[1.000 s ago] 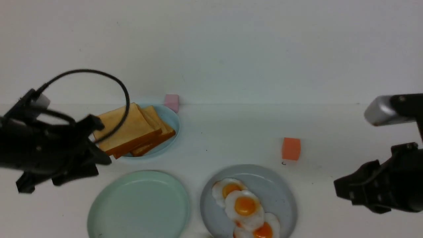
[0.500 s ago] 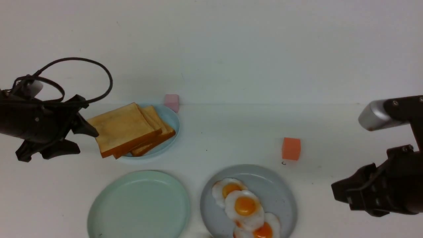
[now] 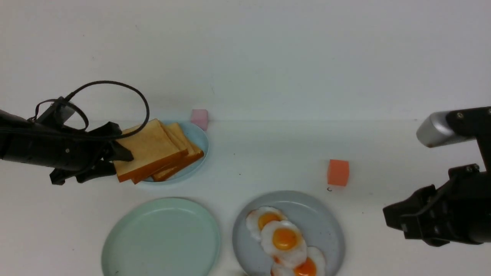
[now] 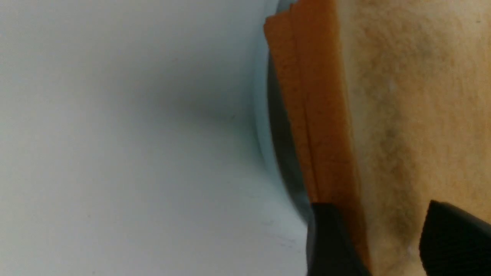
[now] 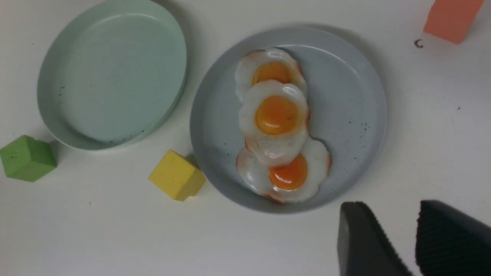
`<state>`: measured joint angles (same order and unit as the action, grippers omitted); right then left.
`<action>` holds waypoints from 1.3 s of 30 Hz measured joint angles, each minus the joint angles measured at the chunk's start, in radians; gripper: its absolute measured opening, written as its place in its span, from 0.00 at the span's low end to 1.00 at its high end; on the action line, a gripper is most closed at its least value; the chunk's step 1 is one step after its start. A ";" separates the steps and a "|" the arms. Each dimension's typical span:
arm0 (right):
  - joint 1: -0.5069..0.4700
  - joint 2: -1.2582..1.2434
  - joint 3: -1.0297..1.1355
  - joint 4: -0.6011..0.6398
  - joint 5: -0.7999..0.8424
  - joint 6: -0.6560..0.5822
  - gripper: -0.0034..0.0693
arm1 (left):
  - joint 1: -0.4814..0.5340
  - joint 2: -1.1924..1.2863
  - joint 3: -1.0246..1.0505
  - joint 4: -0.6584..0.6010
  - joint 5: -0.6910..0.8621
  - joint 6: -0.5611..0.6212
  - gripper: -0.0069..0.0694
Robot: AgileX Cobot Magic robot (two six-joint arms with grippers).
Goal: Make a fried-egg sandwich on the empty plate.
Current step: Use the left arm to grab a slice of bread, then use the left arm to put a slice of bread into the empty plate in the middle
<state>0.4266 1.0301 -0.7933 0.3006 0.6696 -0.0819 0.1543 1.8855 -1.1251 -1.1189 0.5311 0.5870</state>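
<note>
Now the left claw (image 3: 122,165) is reaching in from 9 o'clock of the blue plate (image 3: 200,142). Its jaws are standing spread around the edge of the top slice (image 3: 147,147), one finger lying over the slice's face and the other sitting beside the crust. Whether they are pressing it I cannot tell. The toast (image 3: 183,153) is lying as a leaning stack on that plate. The green plate (image 3: 161,237) is sitting bare on the counter (image 3: 268,153), at 6 o'clock of the blue plate. At its 3 o'clock the grey plate (image 3: 326,226) is carrying three overlapping eggs (image 3: 284,239). The right claw (image 5: 393,209) is hanging at 3 o'clock of the grey plate, its jaws parted and holding nothing. An orange block (image 3: 338,172) is standing at 1 o'clock of the grey plate. A pink block (image 3: 199,119) is standing at 1 o'clock of the blue plate, just beside its rim.
</note>
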 joint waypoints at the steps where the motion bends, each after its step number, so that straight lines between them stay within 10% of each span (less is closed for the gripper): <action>1: 0.000 0.000 0.000 0.000 0.000 0.000 0.38 | 0.000 0.000 0.000 -0.016 -0.001 0.016 0.50; 12: 0.000 0.000 0.000 -0.008 0.015 0.001 0.38 | 0.000 -0.032 -0.001 0.052 0.021 -0.016 0.08; 39: 0.000 0.018 0.000 -0.046 0.108 0.001 0.38 | 0.000 -0.361 0.313 0.102 0.188 0.068 0.08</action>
<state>0.4266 1.0480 -0.7933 0.2548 0.7777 -0.0810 0.1543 1.5248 -0.8123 -1.0164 0.7195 0.6554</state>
